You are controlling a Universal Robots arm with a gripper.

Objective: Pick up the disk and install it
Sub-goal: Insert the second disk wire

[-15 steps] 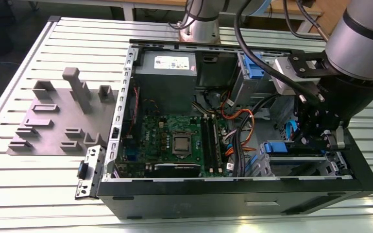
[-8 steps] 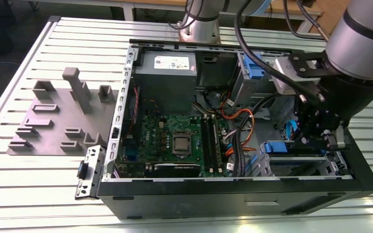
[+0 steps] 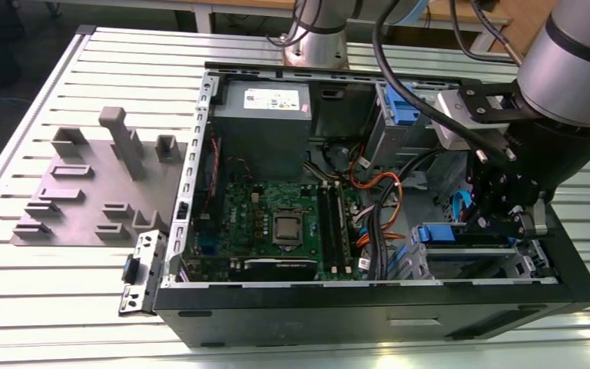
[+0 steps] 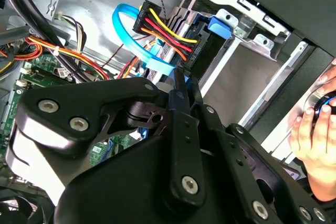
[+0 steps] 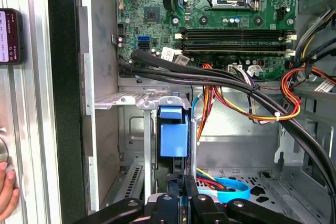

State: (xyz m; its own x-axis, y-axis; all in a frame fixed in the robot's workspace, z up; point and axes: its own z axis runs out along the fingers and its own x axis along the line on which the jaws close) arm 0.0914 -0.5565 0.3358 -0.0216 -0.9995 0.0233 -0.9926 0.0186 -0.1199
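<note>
The disk [image 5: 173,140] stands edge-on in the drive cage [image 5: 121,99] of the open computer case, its blue carrier frame facing the camera in the first wrist view. In the exterior view the blue carrier [image 3: 444,233] sits in the case's front corner at that view's right. My gripper [image 5: 182,195] hangs just behind the disk, fingers drawn together with only a thin slit between them. The second wrist view shows the gripper [image 4: 180,80] closed beside a light-blue data cable [image 4: 131,35] and a black power plug [image 4: 168,30]. The gripper [image 3: 500,227] reaches down into the case. Contact with the disk cannot be made out.
Black and coloured cable bundles [image 5: 252,93] cross the case beside the cage. The motherboard [image 3: 274,223] and grey power supply [image 3: 264,115] take up the rest of the case. A person's hand [image 4: 315,129] rests outside the case wall. A grey fixture plate [image 3: 101,184] lies on the table.
</note>
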